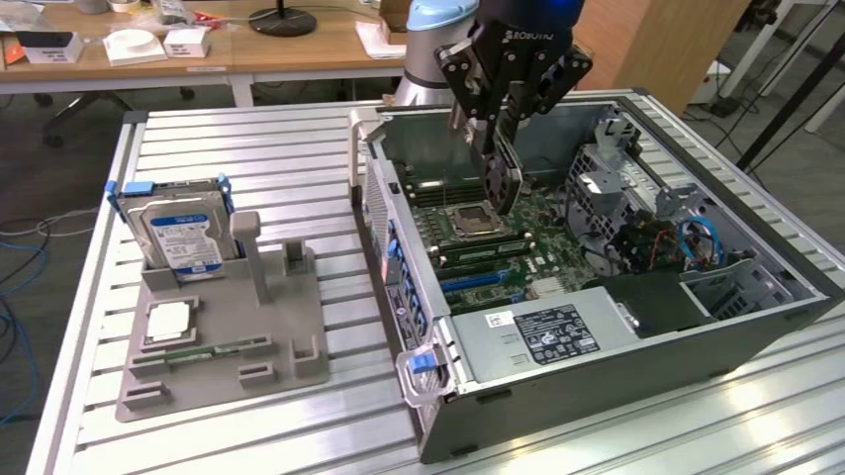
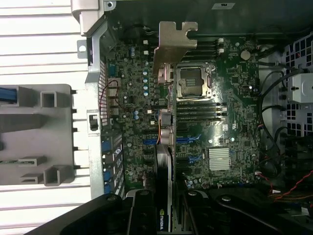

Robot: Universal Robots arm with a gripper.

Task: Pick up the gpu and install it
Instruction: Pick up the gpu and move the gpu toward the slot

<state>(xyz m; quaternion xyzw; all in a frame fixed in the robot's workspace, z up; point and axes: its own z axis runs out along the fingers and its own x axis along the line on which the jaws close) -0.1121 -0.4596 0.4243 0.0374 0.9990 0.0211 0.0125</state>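
1. This is a robotics lab or workshop. The gripper [image 1: 500, 170] hangs over an open computer case [image 1: 634, 386] on a slotted aluminium table [image 1: 264, 148].
2. Beside the gripper, past the case wall, a grey fixture [image 1: 218, 381] holds loose computer parts.
3. Behind the gripper stand wooden desks [image 1: 304, 49] carrying small boxes [image 1: 133, 47].

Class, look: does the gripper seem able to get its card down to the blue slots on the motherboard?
Likely yes: the case lies open, the gripper holds the gpu above the motherboard, and nothing stands between it and the blue slots.
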